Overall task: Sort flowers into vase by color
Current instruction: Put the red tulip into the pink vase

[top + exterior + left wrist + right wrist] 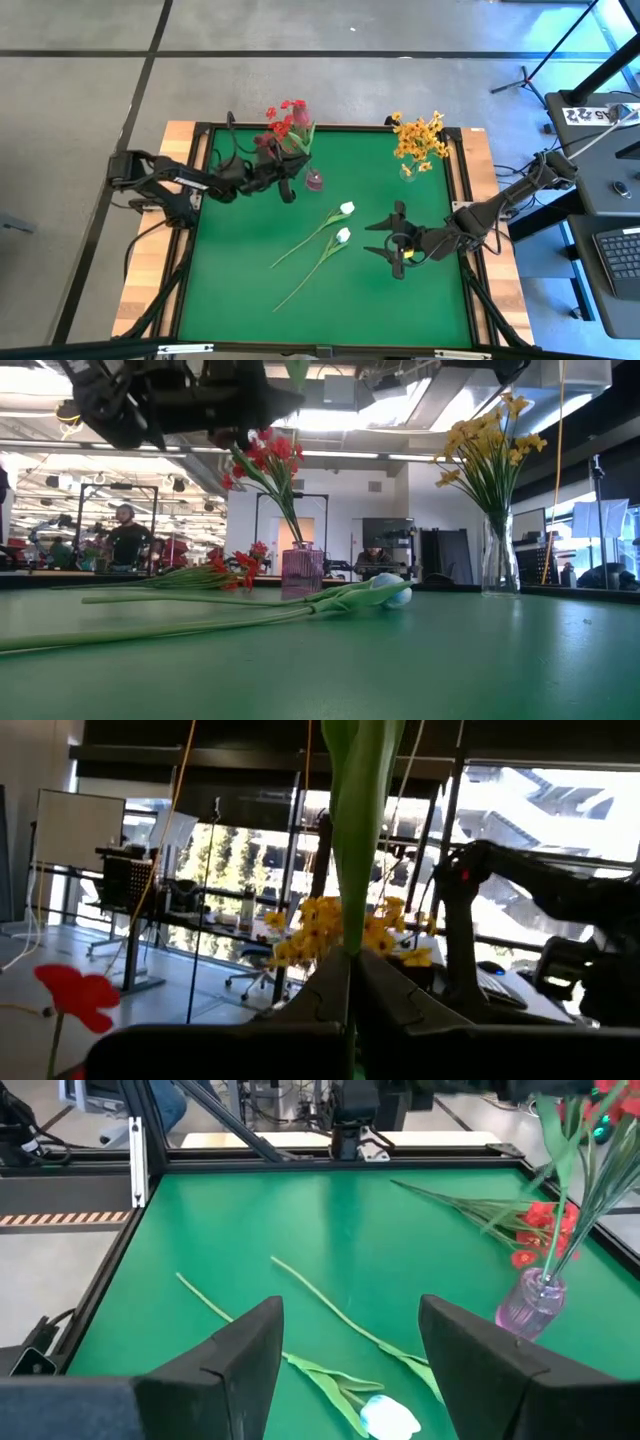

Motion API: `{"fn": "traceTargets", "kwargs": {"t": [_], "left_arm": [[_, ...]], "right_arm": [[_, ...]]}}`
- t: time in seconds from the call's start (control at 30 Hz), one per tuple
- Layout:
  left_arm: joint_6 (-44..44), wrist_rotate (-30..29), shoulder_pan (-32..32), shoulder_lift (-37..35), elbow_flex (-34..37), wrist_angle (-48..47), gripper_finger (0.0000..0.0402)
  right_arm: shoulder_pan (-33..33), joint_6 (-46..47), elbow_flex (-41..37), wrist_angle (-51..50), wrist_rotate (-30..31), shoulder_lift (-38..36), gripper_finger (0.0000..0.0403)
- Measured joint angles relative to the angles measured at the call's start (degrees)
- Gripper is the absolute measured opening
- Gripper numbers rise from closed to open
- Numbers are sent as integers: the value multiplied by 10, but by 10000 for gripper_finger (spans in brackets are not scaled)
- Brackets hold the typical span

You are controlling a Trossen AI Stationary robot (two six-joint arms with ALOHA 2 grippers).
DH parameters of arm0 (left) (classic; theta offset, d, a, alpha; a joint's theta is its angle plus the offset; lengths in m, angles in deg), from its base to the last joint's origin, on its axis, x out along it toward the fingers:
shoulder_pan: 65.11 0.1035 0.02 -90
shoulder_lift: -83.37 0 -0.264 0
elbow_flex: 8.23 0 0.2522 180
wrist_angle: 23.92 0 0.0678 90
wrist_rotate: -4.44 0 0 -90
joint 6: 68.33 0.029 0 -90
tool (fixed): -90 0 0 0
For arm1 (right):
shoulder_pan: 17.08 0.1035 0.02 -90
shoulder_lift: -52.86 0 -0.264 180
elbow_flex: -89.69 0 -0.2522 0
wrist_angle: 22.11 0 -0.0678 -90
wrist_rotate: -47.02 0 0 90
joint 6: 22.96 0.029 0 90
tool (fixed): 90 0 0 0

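From above: two white buds [346, 208] [342, 235] on long green stems lying mid-mat, just left of the right gripper [397, 240], spread wide and empty; left gripper [287, 172] clamped on a red tulip's stem [303, 139] beside the pink vase [314, 180], yellow sprays [420, 138] standing in a clear vase [407, 172] at the far right corner. At table height: white buds [385, 592] flat in front, a red spray [232, 566] lying behind them beside the pink vase [302, 572] with red sprays [262, 457] in it, yellow sprays [490, 440] upright in the clear vase [497, 555]. Past the left wrist: fingers [385, 995] shut on a green stem [357, 830]; past the right wrist: fingers [245, 1355] parted above one white bud [390, 1415], not touching, pink vase [530, 1302] and a fallen red spray [520, 1230] farther off.
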Motion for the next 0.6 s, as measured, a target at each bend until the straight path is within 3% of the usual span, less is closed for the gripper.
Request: {"fn": "traceTargets", "kwargs": {"t": [0.43,0.6], "left_arm": [[4,56,45,126,-111,2,0],[19,53,60,147,-120,-1,0]], "right_arm": [[1,30,0,-12,-5,0,232],[1,34,0,-16,-15,12,232]]}}
